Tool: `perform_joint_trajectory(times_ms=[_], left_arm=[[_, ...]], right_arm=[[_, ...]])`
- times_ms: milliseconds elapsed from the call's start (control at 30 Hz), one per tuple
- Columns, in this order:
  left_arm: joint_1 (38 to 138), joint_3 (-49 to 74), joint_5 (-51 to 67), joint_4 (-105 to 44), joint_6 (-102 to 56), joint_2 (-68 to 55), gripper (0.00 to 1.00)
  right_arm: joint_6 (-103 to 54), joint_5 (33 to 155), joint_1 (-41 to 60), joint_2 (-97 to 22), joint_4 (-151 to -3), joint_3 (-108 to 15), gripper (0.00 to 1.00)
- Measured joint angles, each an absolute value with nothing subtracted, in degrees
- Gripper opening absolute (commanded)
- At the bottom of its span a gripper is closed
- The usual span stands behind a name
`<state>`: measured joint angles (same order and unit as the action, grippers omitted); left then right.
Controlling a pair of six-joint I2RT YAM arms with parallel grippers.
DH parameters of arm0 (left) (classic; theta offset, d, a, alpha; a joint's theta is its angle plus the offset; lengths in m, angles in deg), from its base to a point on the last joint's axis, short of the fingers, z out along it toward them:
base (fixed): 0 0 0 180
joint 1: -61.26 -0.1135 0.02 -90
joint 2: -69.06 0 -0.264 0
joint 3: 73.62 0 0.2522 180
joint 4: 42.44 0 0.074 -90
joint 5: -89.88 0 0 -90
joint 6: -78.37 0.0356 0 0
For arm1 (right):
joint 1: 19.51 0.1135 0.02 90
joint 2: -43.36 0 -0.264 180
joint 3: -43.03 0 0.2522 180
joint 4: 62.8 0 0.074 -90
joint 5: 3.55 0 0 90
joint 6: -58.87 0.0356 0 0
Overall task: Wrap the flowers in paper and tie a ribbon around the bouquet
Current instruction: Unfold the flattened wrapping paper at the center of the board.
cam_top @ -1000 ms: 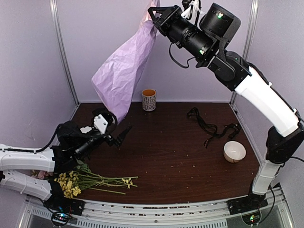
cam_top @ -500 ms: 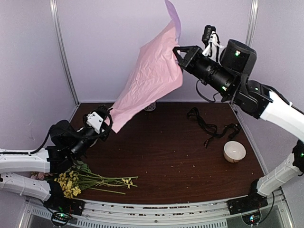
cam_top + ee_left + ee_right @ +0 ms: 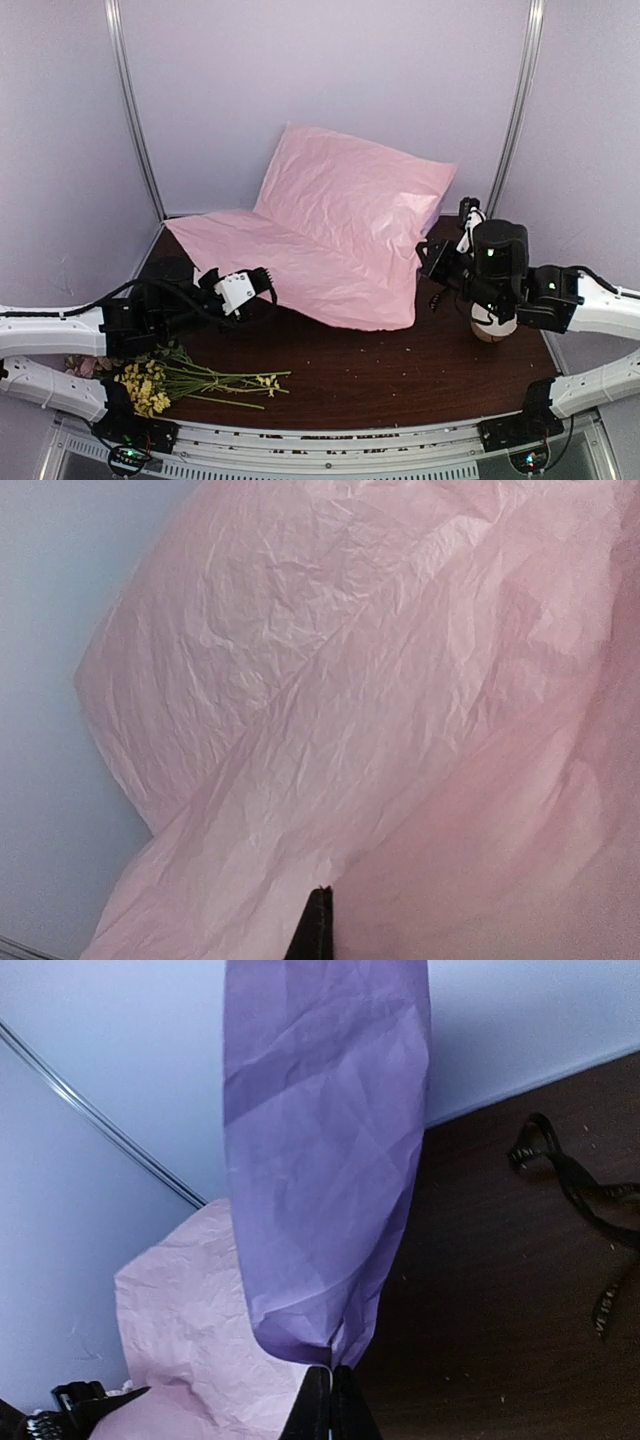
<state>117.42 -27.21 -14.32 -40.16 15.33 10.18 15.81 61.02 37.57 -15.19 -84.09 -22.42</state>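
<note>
The paper, a big creased pink sheet, is held up in the air over the table and billows up against the rear wall. My left gripper is shut on its near left edge, and the paper fills the left wrist view above the closed fingertips. My right gripper is shut on the right corner, whose lilac side stands up from that gripper. The flowers lie at the near left by the left arm. The black ribbon lies on the dark table to the right of the paper.
A white bowl sits at the right, partly behind my right arm. Metal frame posts run up the back wall on both sides. Bare dark tabletop shows between the paper and the front rail.
My right arm swung down from high up, bringing the paper from hanging to spread in the air over the table. My left gripper shut on the paper's lower edge and drew it down.
</note>
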Motion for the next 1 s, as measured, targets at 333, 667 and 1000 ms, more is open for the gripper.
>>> perform_joint_trajectory(times_ms=[333,667,1000], left_arm=[[120.1,-25.4,-9.9,-27.0,15.9,4.3,0.00],[122.4,-23.6,-11.0,-22.0,19.0,-8.2,0.00],[123.0,-23.6,-11.8,-20.4,24.5,-8.5,0.00]], right_arm=[[29.1,61.6,37.6,-10.9,-91.7,-5.1,0.00],[33.8,62.3,37.5,-7.3,-100.5,0.8,0.51],[21.3,56.2,31.8,-2.2,-107.2,-9.8,0.75]])
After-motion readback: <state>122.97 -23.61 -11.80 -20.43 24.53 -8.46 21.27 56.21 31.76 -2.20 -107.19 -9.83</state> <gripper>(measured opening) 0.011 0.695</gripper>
